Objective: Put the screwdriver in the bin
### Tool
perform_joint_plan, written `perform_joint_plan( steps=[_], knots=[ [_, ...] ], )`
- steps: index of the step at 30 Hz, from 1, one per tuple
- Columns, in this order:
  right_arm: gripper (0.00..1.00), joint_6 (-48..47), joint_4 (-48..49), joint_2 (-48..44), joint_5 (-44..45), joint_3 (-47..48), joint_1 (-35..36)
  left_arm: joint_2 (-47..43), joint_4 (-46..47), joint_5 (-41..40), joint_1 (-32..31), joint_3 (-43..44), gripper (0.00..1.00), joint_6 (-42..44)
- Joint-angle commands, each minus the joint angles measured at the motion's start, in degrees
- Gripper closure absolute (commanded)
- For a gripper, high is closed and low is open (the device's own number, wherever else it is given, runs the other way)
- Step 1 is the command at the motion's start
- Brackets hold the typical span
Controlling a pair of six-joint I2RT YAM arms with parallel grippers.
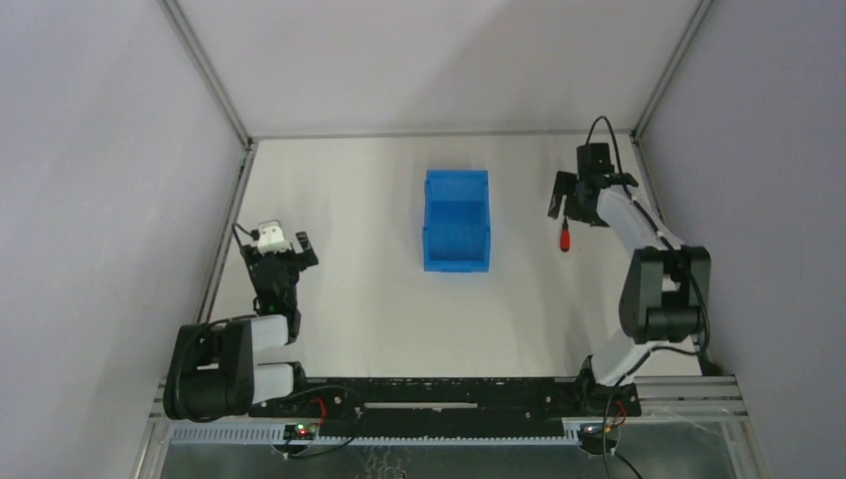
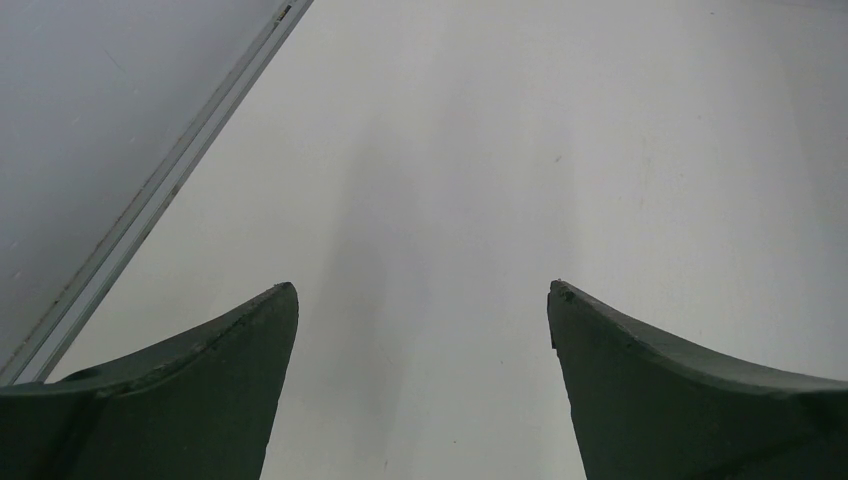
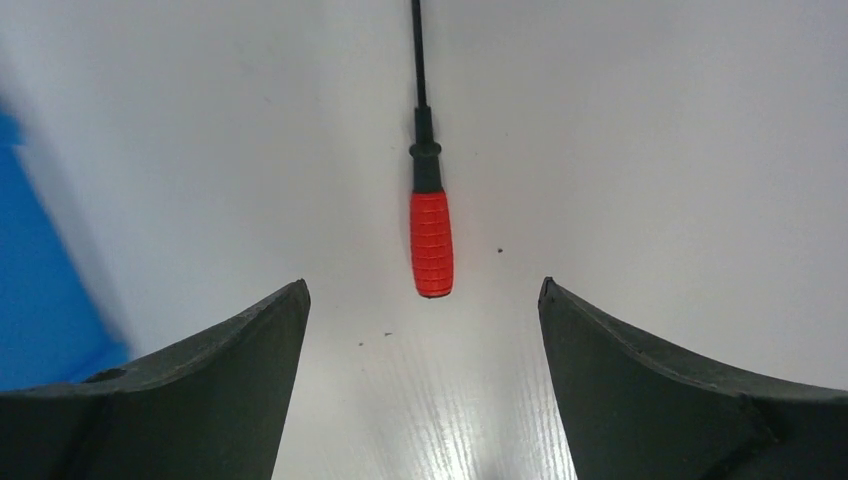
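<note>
The screwdriver (image 1: 565, 239), with a red handle and thin black shaft, lies flat on the white table right of the blue bin (image 1: 457, 222). My right gripper (image 1: 579, 210) hovers over it, open and empty. In the right wrist view the red handle (image 3: 431, 243) lies just ahead of the gap between my open right gripper (image 3: 423, 287), touching neither finger, and the shaft points away. A blurred edge of the bin (image 3: 40, 300) shows at the left. My left gripper (image 1: 289, 261) is open and empty over bare table at the left, also shown in the left wrist view (image 2: 422, 288).
The bin stands upright mid-table, its inside showing only blue. A metal frame rail (image 2: 150, 200) runs along the table's left edge near my left gripper. Grey enclosure walls stand at the left, back and right.
</note>
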Motion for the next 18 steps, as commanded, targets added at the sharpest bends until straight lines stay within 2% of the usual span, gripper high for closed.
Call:
perform_joint_plan(
  steps=[1, 9, 12, 15, 18],
  knots=[
    [0.08, -1.9, -5.3, 6.0, -2.7, 4.0, -0.7, -0.7, 4.0, 0.6, 0.1, 2.4, 0.00, 0.1],
    [0.15, -2.2, -1.3, 16.0, -2.0, 4.2, -1.2, -0.7, 4.0, 0.6, 0.2, 2.4, 0.00, 0.1],
    [0.25, -1.9, -0.7, 18.3, -2.9, 4.4, -2.7, -0.7, 4.0, 0.6, 0.2, 2.4, 0.00, 0.1],
    [0.43, -1.6, -0.5, 19.4, -3.6, 4.3, -3.1, -0.7, 4.0, 0.6, 0.2, 2.4, 0.00, 0.1],
    [0.73, -1.7, -0.3, 19.1, -3.4, 4.3, -3.1, -0.7, 4.0, 0.5, 0.2, 2.4, 0.00, 0.1]
  ],
)
